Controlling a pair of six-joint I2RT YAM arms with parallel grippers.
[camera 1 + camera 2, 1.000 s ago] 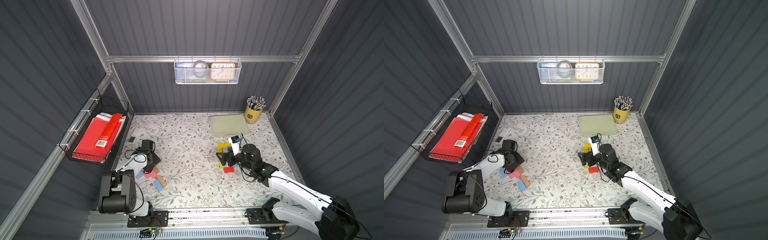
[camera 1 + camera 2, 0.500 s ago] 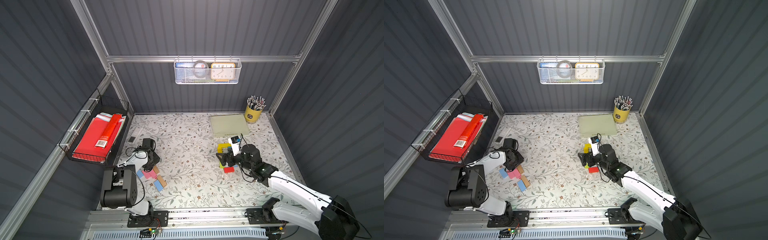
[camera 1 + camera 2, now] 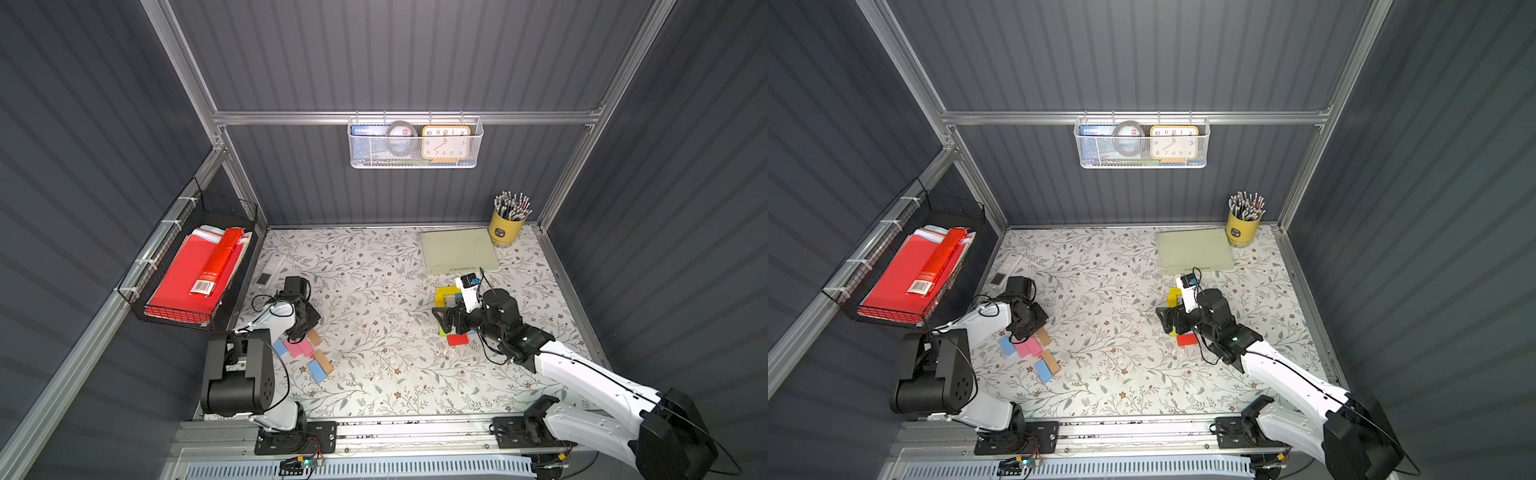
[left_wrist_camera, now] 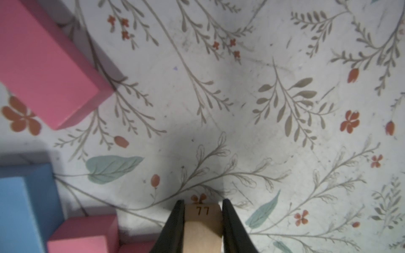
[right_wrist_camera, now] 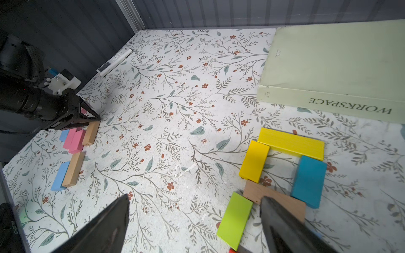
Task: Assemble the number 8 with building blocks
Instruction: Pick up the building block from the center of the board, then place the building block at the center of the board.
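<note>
Left wrist cam: my left claw [image 4: 201,204] was clamped tight on the end of a tan block [image 4: 202,225] stamped 77, down at the table [image 4: 241,98], w/ pink blocks [image 4: 43,61] & a blue block [image 4: 19,208] near it. Right wrist cam: my right claw [image 5: 195,198] hung w/ jaws spread wide, gripping nothing, over the part-built figure: two yellow blocks [image 5: 291,143], a teal block [image 5: 309,184], a green block [image 5: 235,219].

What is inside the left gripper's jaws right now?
A tan block stamped 77, clamped by the left gripper. The jaws cover its gripped sides; its underside is hidden.
</note>
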